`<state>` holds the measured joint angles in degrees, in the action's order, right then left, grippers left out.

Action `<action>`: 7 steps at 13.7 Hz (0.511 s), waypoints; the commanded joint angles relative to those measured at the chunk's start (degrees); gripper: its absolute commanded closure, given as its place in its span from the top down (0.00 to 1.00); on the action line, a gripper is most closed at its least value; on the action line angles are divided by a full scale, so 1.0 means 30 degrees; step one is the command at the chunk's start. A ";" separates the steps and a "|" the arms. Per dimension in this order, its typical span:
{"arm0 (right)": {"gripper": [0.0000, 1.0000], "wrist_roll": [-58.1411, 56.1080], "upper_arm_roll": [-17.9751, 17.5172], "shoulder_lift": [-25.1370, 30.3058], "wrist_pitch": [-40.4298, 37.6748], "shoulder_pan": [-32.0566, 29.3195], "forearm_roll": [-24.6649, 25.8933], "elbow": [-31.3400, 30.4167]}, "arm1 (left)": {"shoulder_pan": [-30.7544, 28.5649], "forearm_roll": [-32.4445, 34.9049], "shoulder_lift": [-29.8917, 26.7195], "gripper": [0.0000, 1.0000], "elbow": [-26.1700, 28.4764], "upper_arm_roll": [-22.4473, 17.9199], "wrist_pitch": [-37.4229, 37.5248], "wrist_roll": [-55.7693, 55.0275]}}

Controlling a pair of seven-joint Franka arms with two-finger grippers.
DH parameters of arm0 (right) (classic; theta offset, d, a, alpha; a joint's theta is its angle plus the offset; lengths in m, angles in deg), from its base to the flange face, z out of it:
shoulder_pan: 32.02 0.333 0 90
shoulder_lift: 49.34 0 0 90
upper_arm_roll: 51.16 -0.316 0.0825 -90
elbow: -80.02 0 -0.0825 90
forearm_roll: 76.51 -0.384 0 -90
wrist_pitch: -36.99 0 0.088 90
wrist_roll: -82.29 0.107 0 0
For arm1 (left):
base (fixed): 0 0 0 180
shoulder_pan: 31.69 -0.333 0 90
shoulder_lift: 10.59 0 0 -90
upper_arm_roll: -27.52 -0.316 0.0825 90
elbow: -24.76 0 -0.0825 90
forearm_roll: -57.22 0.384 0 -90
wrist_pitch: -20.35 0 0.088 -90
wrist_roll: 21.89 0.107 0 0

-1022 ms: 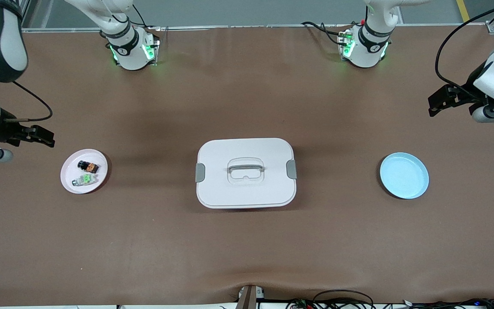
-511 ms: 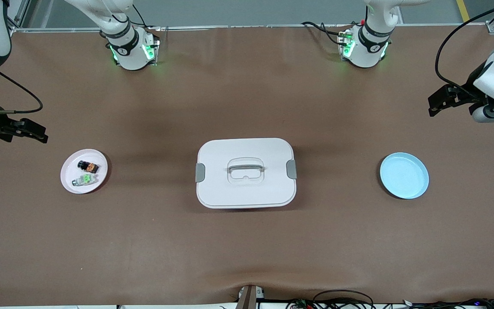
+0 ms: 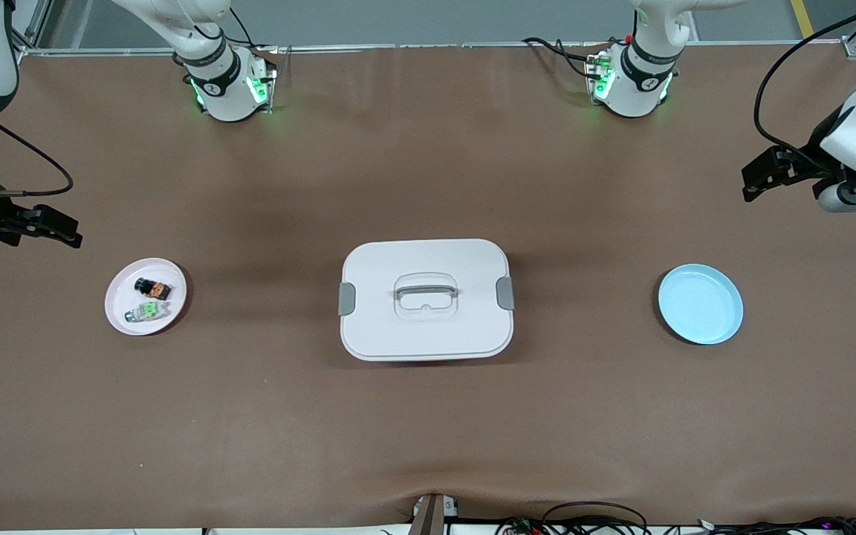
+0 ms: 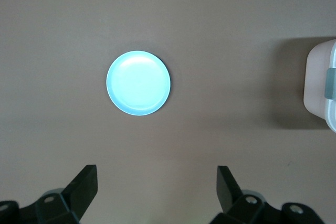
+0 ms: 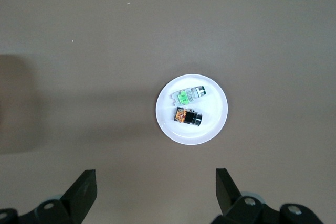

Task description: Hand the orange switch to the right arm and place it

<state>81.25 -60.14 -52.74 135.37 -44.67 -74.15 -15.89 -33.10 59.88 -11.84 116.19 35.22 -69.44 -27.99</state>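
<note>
Front view shows nothing done yet: the switch [image 3: 154, 288], a tiny black block with an orange middle, lies on the pink plate [image 3: 119, 312] beside a clear-and-green part [image 3: 147, 310], at the right arm's end of the bench [image 3: 428, 431]. The right gripper [image 3: 64, 232] hovers near that plate, its fingers spread and empty. The left gripper [image 3: 756, 177] hangs near the glossy round blue plate [image 3: 700, 304], its fingers likewise spread, empty. Between the plates sits a smooth white box [image 3: 426, 299], rounded, with grey latches. Pickup, handover and placing all remain.
</note>
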 commanded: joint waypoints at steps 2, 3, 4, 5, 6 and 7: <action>1.00 0.0287 0.3015 0.0020 -0.0391 0.2864 -0.0232 0.0272 | -0.0057 -0.0299 -0.0316 1.00 -0.0154 -0.0017 0.0163 0.0275; 1.00 0.0258 0.3399 0.0020 -0.0420 0.3306 -0.0232 0.0272 | -0.0057 -0.0270 -0.0287 1.00 -0.0213 -0.0017 0.0163 0.0246; 1.00 0.0287 0.3548 0.0020 -0.0420 0.3455 -0.0232 0.0272 | -0.0086 -0.0270 -0.0257 1.00 -0.0214 -0.0017 0.0163 0.0246; 1.00 0.0258 0.3636 0.0020 -0.0420 0.3486 -0.0232 0.0272 | -0.0086 -0.0270 -0.0257 1.00 -0.0214 -0.0017 0.0163 0.0275; 1.00 0.0287 0.3637 0.0020 -0.0449 0.3544 -0.0232 0.0272 | -0.0086 -0.0270 -0.0257 1.00 -0.0243 -0.0017 0.0192 0.0246; 1.00 0.0287 0.3695 0.0020 -0.0449 0.3603 -0.0232 0.0272 | -0.0086 -0.0270 -0.0257 1.00 -0.0243 -0.0017 0.0163 0.0246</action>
<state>81.32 -50.30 -52.74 135.01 -35.16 -74.20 -15.88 -33.13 59.88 -11.84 115.64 35.22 -69.44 -27.99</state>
